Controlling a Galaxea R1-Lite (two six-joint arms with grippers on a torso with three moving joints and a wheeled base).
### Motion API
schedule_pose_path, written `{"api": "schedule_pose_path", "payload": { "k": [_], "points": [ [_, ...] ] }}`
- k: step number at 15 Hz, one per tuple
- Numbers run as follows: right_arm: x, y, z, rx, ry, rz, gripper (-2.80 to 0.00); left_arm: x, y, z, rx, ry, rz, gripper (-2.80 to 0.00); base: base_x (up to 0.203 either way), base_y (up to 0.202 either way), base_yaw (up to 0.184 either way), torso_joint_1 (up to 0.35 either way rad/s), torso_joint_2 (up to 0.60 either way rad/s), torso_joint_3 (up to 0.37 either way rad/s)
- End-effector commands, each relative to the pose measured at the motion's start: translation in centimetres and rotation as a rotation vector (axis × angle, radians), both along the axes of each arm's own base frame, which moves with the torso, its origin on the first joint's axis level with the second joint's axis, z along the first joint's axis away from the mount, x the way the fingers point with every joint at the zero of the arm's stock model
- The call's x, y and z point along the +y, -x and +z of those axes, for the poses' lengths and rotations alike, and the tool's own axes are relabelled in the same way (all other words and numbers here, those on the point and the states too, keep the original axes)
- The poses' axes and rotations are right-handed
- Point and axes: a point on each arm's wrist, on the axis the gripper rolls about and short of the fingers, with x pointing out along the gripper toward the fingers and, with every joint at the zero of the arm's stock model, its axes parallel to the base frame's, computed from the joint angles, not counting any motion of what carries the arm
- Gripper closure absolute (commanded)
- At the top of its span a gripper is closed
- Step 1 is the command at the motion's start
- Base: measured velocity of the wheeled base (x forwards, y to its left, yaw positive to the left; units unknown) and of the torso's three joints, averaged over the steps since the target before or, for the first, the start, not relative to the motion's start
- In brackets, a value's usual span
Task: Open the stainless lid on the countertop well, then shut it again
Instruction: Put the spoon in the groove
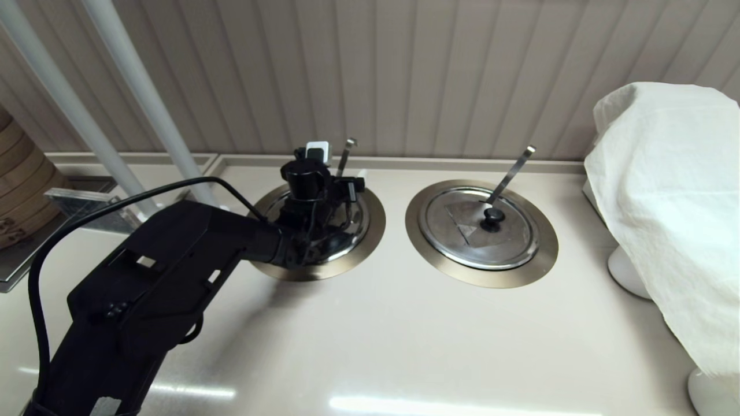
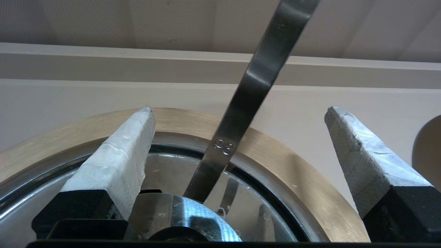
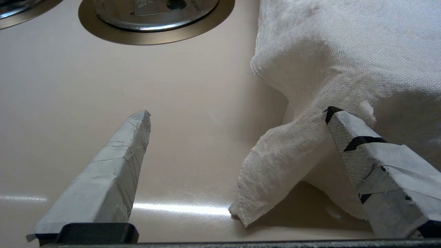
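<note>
The stainless lid (image 1: 354, 224) sits in the left countertop well, whose bronze-grey flange ring (image 1: 324, 269) shows around my left wrist. A steel utensil handle (image 1: 346, 153) pokes up at its far side. My left gripper (image 1: 324, 199) hangs right above the lid, mostly hiding it. In the left wrist view the gripper (image 2: 239, 110) is open, its fingers (image 2: 120, 162) wide apart over the shiny lid (image 2: 172, 172) and ring (image 2: 293, 165), with the handle (image 2: 255, 79) rising between them, touching neither. The knob lies just under the camera, barely visible. My right gripper (image 3: 238, 112) is open, low over the counter.
The twin lid (image 1: 480, 225) with a slanted handle (image 1: 511, 170) sits to the right. A white cloth (image 1: 670, 190) covers things at the far right, touching my right finger (image 3: 348, 137). Bamboo steamers (image 1: 17, 185) and white poles (image 1: 144, 98) stand at the left, a wall behind.
</note>
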Motion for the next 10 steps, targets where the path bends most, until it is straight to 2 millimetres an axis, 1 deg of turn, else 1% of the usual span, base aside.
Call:
{"api": "schedule_pose_path", "payload": {
  "k": [1,3,8,10],
  "points": [
    [0.0,0.0,0.0,0.001,0.0,0.0,-2.8,0.0,0.0,0.5,-0.014,0.006,0.002,-2.8,0.0,0.0,0.0,0.0,0.0,0.0],
    [0.0,0.0,0.0,-0.001,0.0,0.0,-2.8,0.5,-0.8,0.6,-0.014,0.008,0.02,-2.8,0.0,0.0,0.0,0.0,0.0,0.0],
    [0.0,0.0,0.0,0.001,0.0,0.0,-2.8,1.7,-2.2,-0.1,0.002,0.003,0.068,-2.8,0.0,0.0,0.0,0.0,0.0,0.0],
    [0.0,0.0,0.0,0.001,0.0,0.0,-2.8,2.0,-2.3,-0.2,0.003,0.001,0.073,-2.8,0.0,0.0,0.0,0.0,0.0,0.0]
  ]
}}
